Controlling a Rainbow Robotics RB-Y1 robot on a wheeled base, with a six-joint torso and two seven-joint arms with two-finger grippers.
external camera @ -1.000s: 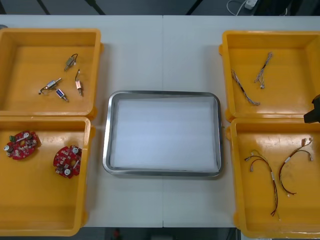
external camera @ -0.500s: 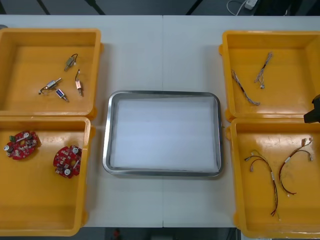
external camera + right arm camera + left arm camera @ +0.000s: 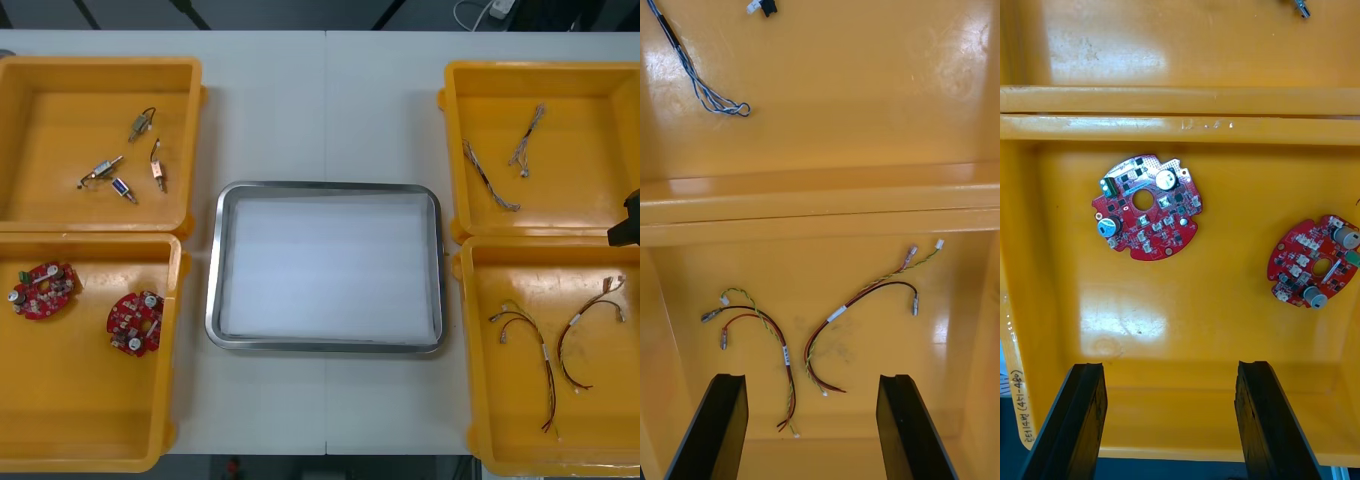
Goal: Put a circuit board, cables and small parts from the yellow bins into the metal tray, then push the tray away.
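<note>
Our left gripper hangs open over a circuit board; right gripper open over red-and-yellow cables; staged, we reckon, to fill the centre-frame metal tray.

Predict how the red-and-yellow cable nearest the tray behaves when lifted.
Probably floppy: the cable lies in loose curves, so its ends should dangle. Likely light: thin wires, tiny connectors. Might drag the neighbouring cable, which lies close beside it.
</note>
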